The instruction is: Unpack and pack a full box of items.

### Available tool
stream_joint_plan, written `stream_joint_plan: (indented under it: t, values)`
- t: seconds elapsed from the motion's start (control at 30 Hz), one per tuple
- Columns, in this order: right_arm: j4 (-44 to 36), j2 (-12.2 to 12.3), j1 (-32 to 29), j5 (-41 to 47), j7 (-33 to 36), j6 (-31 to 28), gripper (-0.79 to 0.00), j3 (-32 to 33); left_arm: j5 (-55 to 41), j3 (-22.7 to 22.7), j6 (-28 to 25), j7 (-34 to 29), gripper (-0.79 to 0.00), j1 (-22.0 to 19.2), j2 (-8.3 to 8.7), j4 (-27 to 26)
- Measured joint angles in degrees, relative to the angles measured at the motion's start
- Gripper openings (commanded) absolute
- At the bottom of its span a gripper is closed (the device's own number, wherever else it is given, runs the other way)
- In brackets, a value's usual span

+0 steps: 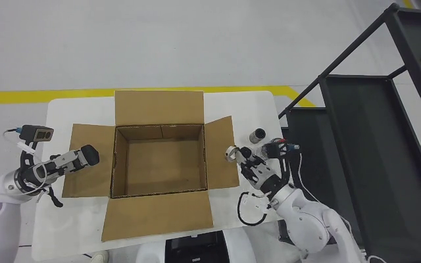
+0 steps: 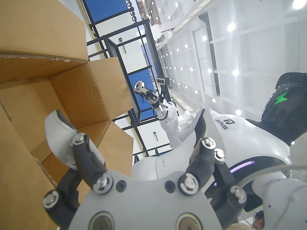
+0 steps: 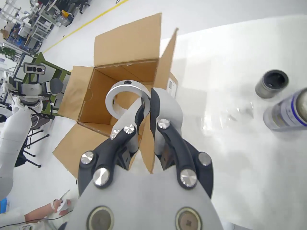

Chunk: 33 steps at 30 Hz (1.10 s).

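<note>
- Centre of the white table (image 1: pixel 66 223): the cardboard box (image 1: pixel 158 108) stands open, all four flaps folded outward and its bare floor showing.
- At 3 o'clock of the box, the right gripper (image 3: pixel 148 98) hangs over the outer edge of that side's flap.
- Its jaws pinch a metal ring (image 3: pixel 127 84) by the rim, one finger through the hole and the other outside it.
- The ring sits above the flap, outside the box's opening.
- At 9 o'clock of the box, the left gripper (image 2: pixel 128 120) is over the opposite flap, jaws spread wide with nothing between them. Whether it touches the cardboard cannot be told.
- Farther out at 3 o'clock, past the ring, a dark grey cylinder (image 3: pixel 272 83) and a blue-banded cylinder (image 3: pixel 285 113) stand on the table, near each other but apart.
- Off the table at 2 o'clock stands a black metal rack (image 1: pixel 368 131).
</note>
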Motion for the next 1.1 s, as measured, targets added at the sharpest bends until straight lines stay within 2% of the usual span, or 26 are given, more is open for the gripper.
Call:
stream_joint_plan:
  t: [0.13,0.43,0.57,0.87,1.1]
  values:
    - [0.0,-0.4,5.7,-5.3,3.8,3.5,-0.785,-7.0,0.0,0.0,0.0,0.0,0.0,0.0,0.0,0.0]
    - [0.2,-2.4,21.1,-13.3,21.4,20.2,-0.785,-23.1,0.0,0.0,0.0,0.0,0.0,0.0,0.0,0.0]
    - [6.4,-4.1,29.8,-15.2,28.2,27.8,-0.785,-29.3,0.0,0.0,0.0,0.0,0.0,0.0,0.0,0.0]
    - [26.6,-9.1,46.2,-13.3,29.3,39.7,-0.785,-38.9,0.0,0.0,0.0,0.0,0.0,0.0,0.0,0.0]
    - [38.5,-12.7,52.6,-11.2,28.8,45.2,-0.785,-44.1,0.0,0.0,0.0,0.0,0.0,0.0,0.0,0.0]
